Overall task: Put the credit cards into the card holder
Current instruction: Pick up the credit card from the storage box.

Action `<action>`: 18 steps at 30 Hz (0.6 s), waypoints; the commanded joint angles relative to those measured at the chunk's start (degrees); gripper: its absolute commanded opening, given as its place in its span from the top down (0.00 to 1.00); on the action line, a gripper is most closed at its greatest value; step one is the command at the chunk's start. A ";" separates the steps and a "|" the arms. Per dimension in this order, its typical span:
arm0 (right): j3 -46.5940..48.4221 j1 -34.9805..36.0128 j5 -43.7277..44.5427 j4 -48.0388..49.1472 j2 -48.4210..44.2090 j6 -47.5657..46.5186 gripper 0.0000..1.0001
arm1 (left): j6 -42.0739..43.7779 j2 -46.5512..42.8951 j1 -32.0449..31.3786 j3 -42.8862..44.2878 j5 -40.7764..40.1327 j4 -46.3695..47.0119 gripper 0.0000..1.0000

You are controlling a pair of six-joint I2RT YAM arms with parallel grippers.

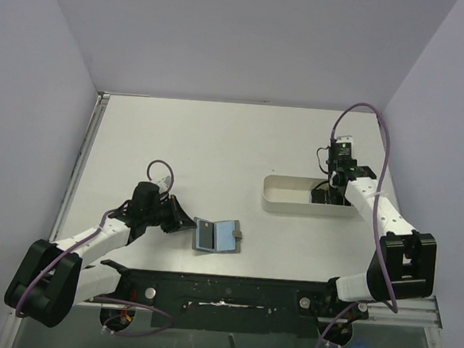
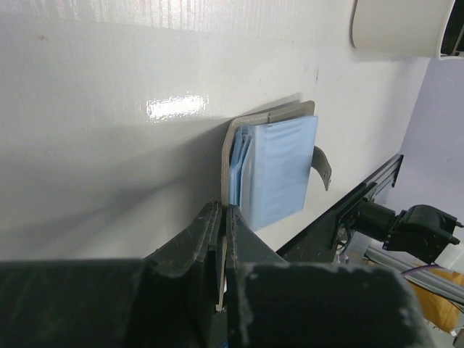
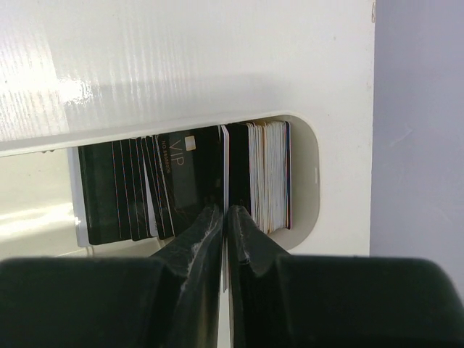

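1. Right of the card holder (image 1: pixel 216 235) and a little farther from the arm bases, the white tray (image 1: pixel 272 199) holds the credit cards (image 3: pixel 145 192) standing on edge in a row. The right claw (image 3: pixel 225 217) is down among them, its jaws pinched narrow on a thin card edge near the middle of the row.
2. The wrist view does not show whether that pinch has caught one card or two. A slow, straight lift out of the tray would settle it and let any neighbour drop away rather than be dragged along.
3. At the card holder's left side, the left claw (image 2: pixel 223 221) is clamped tight on the grey cover edge. This holds the card holder spread open on the worktop (image 1: pixel 218 149), with its light blue pockets showing.
4. That left grip is best held firm and motionless, since it is what gives the card something to slide against.
5. The card should travel across to the card holder with one short edge leading. It should meet a pocket mouth at a shallow angle and go in by sliding, not by pressing down.
6. A thin card is likely to swivel in so small a pinch, so release should wait until most of it sits inside the pocket.
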 commanded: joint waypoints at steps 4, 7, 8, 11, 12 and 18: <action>1.38 0.13 -1.46 -0.06 -1.91 0.84 1.00 | -0.80 -0.05 0.14 2.79 -0.15 2.02 1.00; 1.20 0.07 -3.12 0.22 -2.92 0.92 1.00 | -1.65 1.31 0.14 1.97 -1.83 3.69 1.00; 0.80 0.01 -3.12 0.68 -2.95 0.87 1.00 | -2.04 1.92 0.14 1.83 -2.00 4.30 1.00; -0.96 -0.99 -2.22 3.42 -2.00 0.69 1.00 | -2.67 3.14 0.12 1.48 -2.21 4.93 1.00; -1.71 -1.67 -1.48 4.48 -1.46 0.87 1.00 | -3.18 3.10 0.06 1.04 -2.45 5.59 1.00; -1.65 -5.31 -4.96 6.03 1.88 1.89 0.98 | -4.80 1.77 0.05 -0.91 -3.14 7.03 1.00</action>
